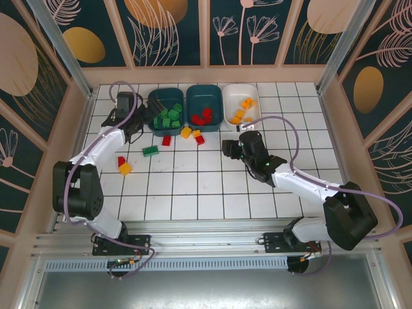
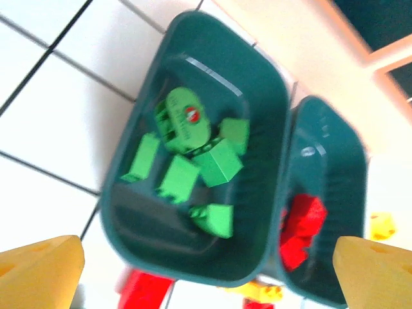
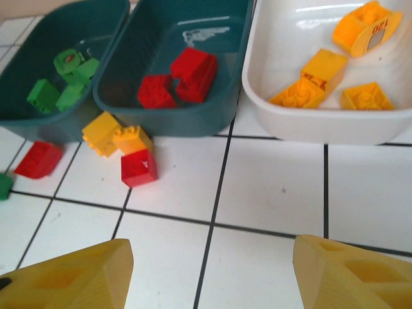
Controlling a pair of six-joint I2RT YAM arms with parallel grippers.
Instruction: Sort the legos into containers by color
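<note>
L end effector [image 2: 209, 267] open wide, empty, above left teal tub [image 1: 154, 98] w/ green legos [image 1: 168, 117]. R end effector [image 3: 212, 264] open, empty, well above surface [image 1: 212, 187], near side of white tub [image 1: 232, 91] w/ yellow-orange legos [image 1: 241, 111]. Red legos [image 1: 203, 116] in mid teal tub [image 1: 193, 96]. Loose legos [image 1: 187, 132] on surface just near of the tubs.

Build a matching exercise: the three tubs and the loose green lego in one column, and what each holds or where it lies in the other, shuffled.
Column one
1. left teal tub
2. middle teal tub
3. white tub
4. loose green lego

Column two
A. holds orange legos
B. lies on the tiled table, outside every tub
C. holds green legos
D. holds red legos

Pairs: 1-C, 2-D, 3-A, 4-B.
</note>
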